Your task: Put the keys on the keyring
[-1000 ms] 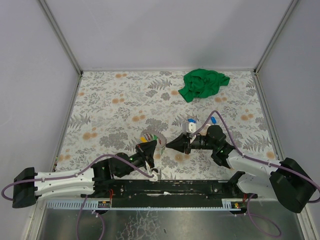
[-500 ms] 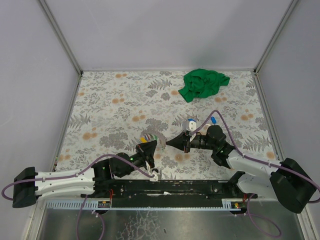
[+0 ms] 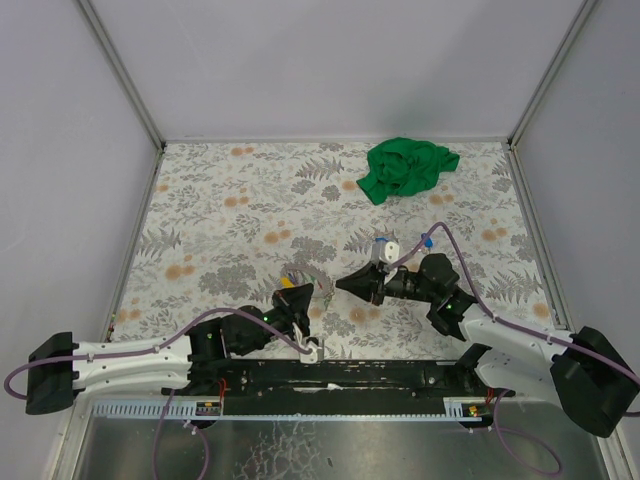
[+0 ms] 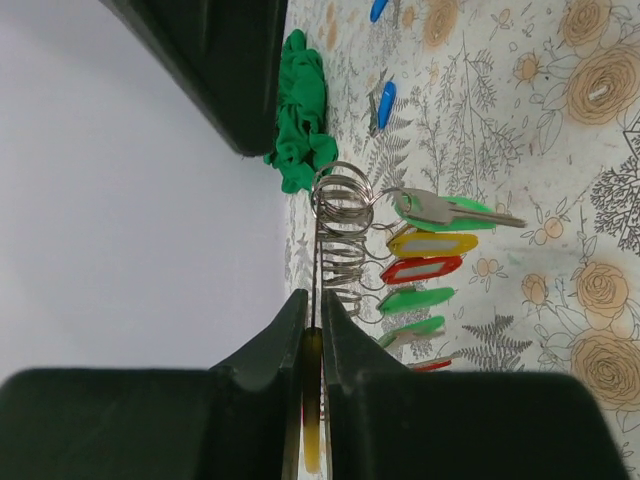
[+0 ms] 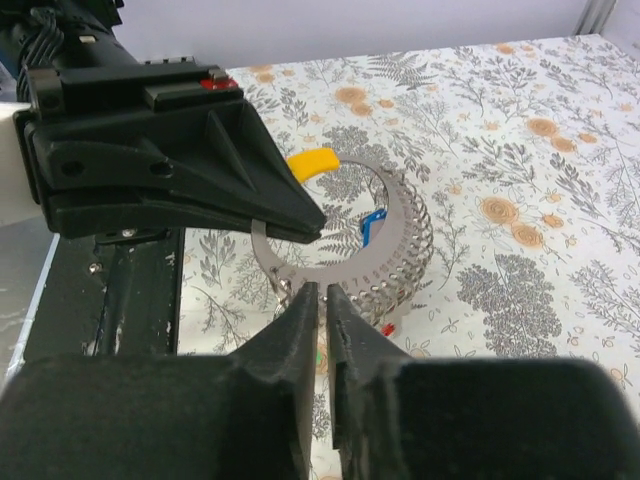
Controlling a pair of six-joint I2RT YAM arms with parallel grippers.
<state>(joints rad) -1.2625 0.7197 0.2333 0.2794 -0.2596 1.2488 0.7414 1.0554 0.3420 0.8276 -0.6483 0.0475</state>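
The keyring point(image 5: 345, 262) is a silvery crescent strung with many small wire loops. My left gripper point(image 4: 312, 305) is shut on its thin edge, beside a yellow tab point(image 5: 312, 162). Several keys hang from the loops: green point(image 4: 455, 208), yellow point(image 4: 435, 243) and red point(image 4: 422, 269), with more below. From the top, the keyring point(image 3: 303, 271) sits just ahead of the left gripper point(image 3: 298, 293). My right gripper point(image 5: 318, 290) has its jaws nearly together at the keyring's lower rim, and nothing shows between them. A blue key point(image 5: 372, 225) sits inside the crescent. Loose blue keys point(image 4: 386, 103) lie on the table.
A crumpled green cloth point(image 3: 408, 166) lies at the back right of the flowered table top point(image 3: 220, 210). A blue key point(image 3: 427, 241) rests beside the right arm's purple cable. White walls close the table in on three sides.
The right wrist has shifted slightly, its tip still at the keyring. The left gripper has stayed in place, keeping hold of the keyring.
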